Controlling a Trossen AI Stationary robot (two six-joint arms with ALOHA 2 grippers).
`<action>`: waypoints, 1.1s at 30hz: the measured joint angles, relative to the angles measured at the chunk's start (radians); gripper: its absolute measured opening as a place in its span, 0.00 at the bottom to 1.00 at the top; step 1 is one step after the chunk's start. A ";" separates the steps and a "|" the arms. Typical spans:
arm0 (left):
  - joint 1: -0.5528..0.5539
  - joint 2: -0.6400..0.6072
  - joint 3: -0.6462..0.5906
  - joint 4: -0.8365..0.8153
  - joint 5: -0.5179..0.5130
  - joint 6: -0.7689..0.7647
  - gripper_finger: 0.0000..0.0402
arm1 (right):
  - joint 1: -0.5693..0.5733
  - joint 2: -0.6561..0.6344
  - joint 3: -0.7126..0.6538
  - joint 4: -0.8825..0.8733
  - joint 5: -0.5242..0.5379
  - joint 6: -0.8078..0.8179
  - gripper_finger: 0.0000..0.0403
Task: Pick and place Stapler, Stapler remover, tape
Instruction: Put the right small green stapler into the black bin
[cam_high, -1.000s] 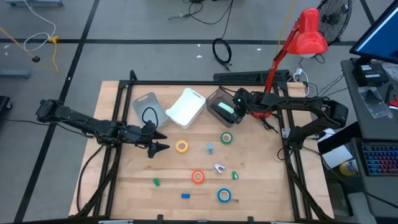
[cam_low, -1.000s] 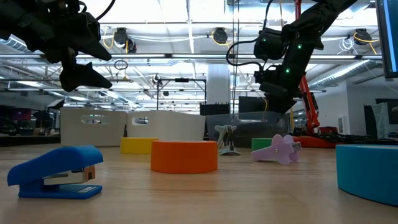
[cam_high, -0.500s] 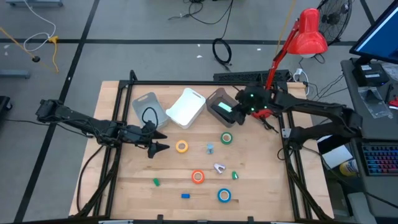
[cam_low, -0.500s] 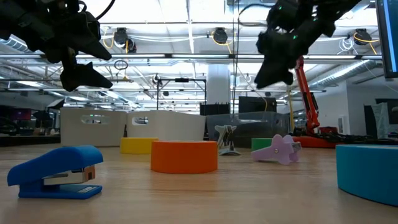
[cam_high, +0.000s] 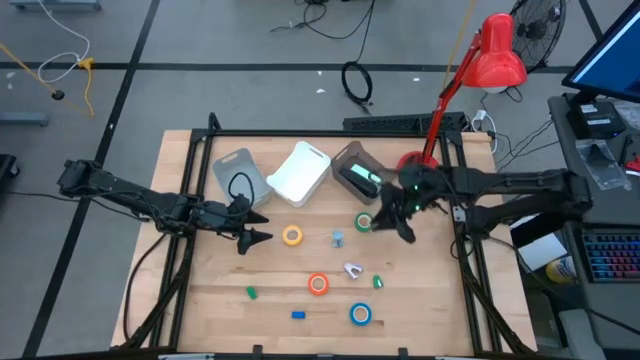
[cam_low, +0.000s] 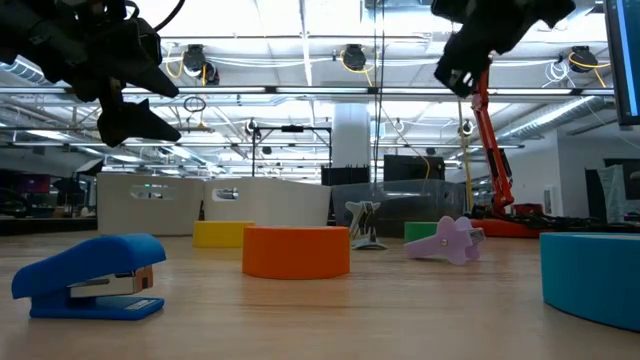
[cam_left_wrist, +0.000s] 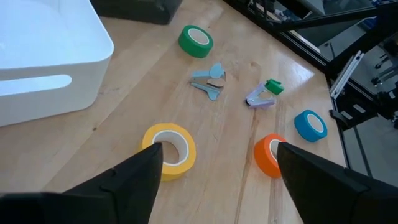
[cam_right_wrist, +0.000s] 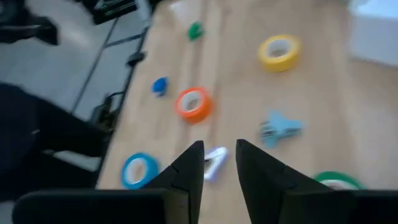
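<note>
Four tape rolls lie flat and well apart on the wooden table: yellow (cam_high: 292, 236), green (cam_high: 364, 222), orange (cam_high: 318, 285) and blue (cam_high: 360, 315), each with a pale core. A small blue stapler (cam_high: 298, 314) sits near the front edge. A pale purple staple remover (cam_high: 353, 269) lies between the green and orange rolls

Right wrist view smears everything; green tape roll (cam_right_wrist: 336, 180) is half cut off. Low view crops blue tape roll (cam_low: 592, 275).

overhead, table-level and wrist views share the yellow tape (cam_high: 292, 236).
</note>
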 joint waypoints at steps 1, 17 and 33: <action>0.000 0.000 0.000 0.000 0.000 0.000 0.80 | 0.028 0.000 0.000 0.001 0.002 0.016 0.21; 0.000 0.000 0.000 0.000 0.000 0.029 0.77 | 0.315 0.006 -0.014 -0.057 0.060 0.651 0.18; 0.000 0.000 0.000 0.000 0.000 0.068 0.80 | 0.391 0.006 -0.253 0.147 0.053 1.137 0.21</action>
